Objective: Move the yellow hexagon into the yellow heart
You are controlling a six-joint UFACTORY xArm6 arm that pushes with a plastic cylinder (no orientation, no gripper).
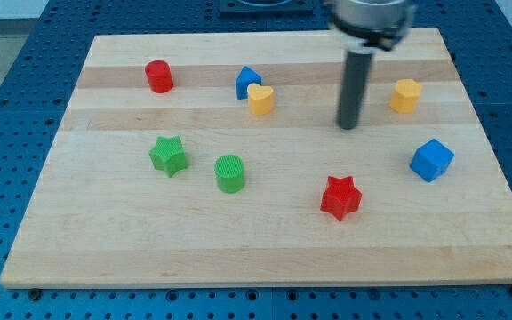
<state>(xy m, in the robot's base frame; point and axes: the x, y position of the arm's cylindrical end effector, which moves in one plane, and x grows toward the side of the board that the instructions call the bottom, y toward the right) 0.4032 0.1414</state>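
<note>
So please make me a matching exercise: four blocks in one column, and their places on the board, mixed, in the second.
Blocks:
1. red cylinder
2. yellow hexagon
3. red star
4. yellow heart

Places:
A. right of my tip
B. touching the small blue block
C. top left
D. nearest the view's bottom

Pairs: 1-C, 2-A, 3-D, 4-B

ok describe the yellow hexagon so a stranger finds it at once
On the wooden board, look near the view's top right corner. Right of my tip sits the yellow hexagon, alone; the yellow heart instead touches a blue block.
</note>
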